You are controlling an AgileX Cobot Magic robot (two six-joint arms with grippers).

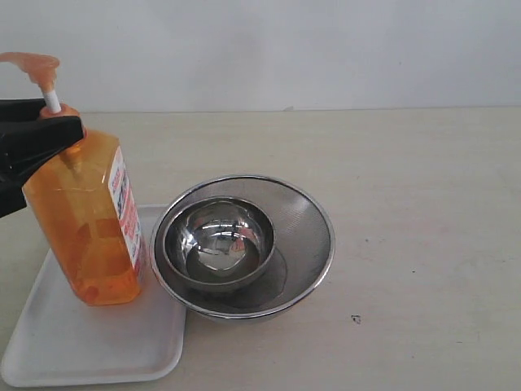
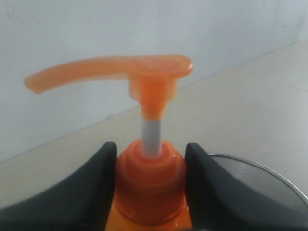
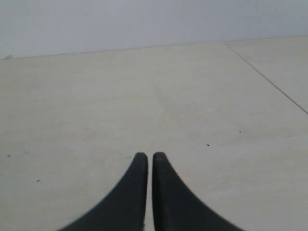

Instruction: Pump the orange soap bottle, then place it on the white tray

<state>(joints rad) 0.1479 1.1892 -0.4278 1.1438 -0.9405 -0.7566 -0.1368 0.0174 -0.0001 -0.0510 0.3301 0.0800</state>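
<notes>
The orange soap bottle [image 1: 85, 220] leans a little, its base on or just above the far part of the white tray [image 1: 73, 342]; contact is unclear. My left gripper [image 1: 69, 130] is shut on the bottle's orange neck collar [image 2: 150, 187], one black finger on each side. The pump head [image 2: 144, 70] stands raised on its white stem [image 2: 151, 137], with nothing pressing it. The white-and-red label [image 1: 124, 208] faces the steel strainer. My right gripper [image 3: 150, 156] is shut and empty over bare tabletop; it does not show in the exterior view.
A round steel mesh strainer [image 1: 321, 220] with a steel bowl [image 1: 220, 240] inside it sits right beside the tray and overlaps its right edge. The strainer's rim [image 2: 260, 166] also shows past the left gripper. A white wall stands behind the table.
</notes>
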